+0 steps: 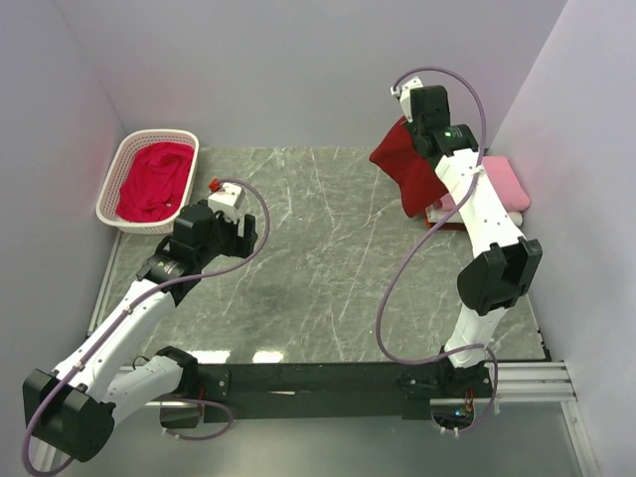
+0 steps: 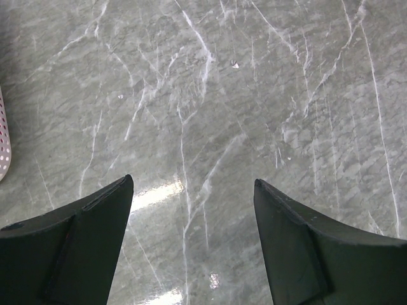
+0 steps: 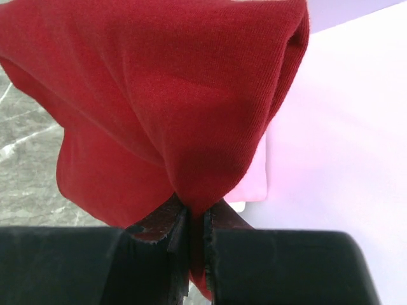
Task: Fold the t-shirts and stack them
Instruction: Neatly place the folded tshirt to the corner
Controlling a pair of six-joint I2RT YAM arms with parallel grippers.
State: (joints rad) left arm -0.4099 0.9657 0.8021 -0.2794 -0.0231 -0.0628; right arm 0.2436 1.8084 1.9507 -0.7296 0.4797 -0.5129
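right hand (image 3: 196,211) pinching dark red t-shirt (image 3: 172,95) aloft, left hand (image 2: 193,184) spread wide above table (image 2: 254,95)

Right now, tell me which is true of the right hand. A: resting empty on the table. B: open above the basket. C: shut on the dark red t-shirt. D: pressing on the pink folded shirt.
C: in the right wrist view the right hand is pinched on a fold of the dark red t-shirt, which drapes from it.
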